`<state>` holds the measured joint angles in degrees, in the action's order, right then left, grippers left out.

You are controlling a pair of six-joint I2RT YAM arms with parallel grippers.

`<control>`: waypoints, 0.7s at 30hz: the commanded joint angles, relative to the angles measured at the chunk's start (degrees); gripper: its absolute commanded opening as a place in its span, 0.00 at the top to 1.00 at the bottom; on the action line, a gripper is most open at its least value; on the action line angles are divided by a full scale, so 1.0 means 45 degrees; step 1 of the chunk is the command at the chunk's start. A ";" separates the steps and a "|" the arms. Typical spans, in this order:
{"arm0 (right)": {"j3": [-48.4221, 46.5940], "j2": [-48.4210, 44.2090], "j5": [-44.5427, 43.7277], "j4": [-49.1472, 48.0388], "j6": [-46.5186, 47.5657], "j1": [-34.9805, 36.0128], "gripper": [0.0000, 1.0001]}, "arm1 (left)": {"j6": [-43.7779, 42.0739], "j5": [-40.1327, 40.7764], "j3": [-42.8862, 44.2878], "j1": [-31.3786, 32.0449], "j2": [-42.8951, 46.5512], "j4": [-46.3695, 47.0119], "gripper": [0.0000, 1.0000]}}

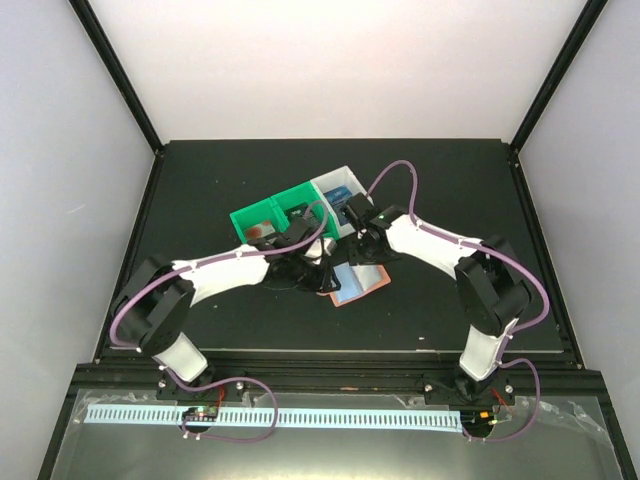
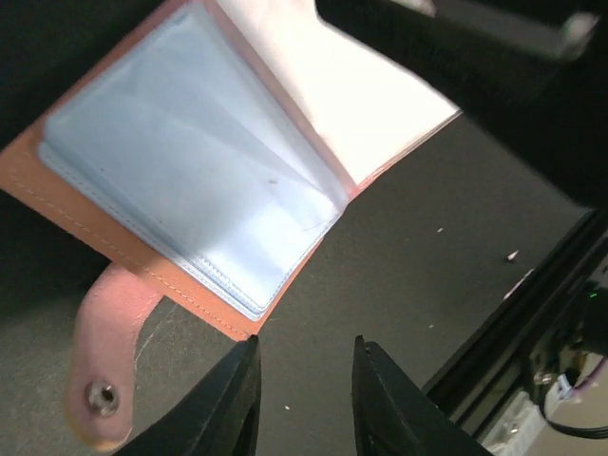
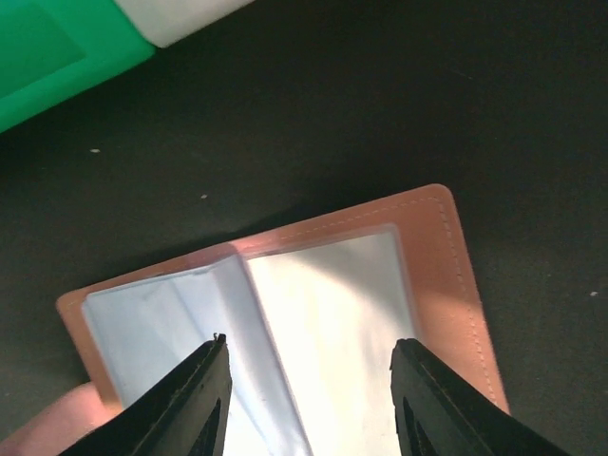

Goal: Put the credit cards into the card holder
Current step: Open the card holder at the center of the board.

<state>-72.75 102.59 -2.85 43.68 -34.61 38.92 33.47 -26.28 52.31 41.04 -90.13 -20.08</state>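
The card holder (image 1: pixel 360 284) lies unfolded on the dark table, salmon-brown outside with pale blue pockets (image 2: pixel 199 180) facing up. Its snap tab (image 2: pixel 106 375) sticks out to one side. My left gripper (image 2: pixel 306 344) is open just off the holder's corner, with only bare table between its fingers. Directly above the pockets (image 3: pixel 323 304), my right gripper (image 3: pixel 312 342) is also open and holds nothing. Credit cards sit in the bins behind the holder: a white and red one (image 1: pixel 262 231) in the green bin and a blue one (image 1: pixel 338 194) in the white bin.
The green bin (image 1: pixel 250 216) and the white bin (image 1: pixel 352 180) stand side by side just behind the holder, and both show in the right wrist view's top left corner (image 3: pixel 57 66). Both arms meet over the table's middle. A black frame rail (image 1: pixel 330 360) borders the near edge.
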 commanded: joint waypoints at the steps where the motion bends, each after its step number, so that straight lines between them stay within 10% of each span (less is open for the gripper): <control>1: 0.0393 0.0075 -0.0257 -0.0071 0.0089 -0.0313 0.52 | -0.0737 0.0654 0.0848 0.0506 -0.0886 -0.1006 0.73; 21: 0.1074 -0.2593 0.1384 -0.0009 0.0602 -0.1411 0.51 | -0.1227 0.3958 0.3009 0.0077 -0.3344 -0.3525 0.82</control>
<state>-66.39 94.59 0.67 42.92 -33.32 34.61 29.08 -11.92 63.09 42.74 -103.59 -32.69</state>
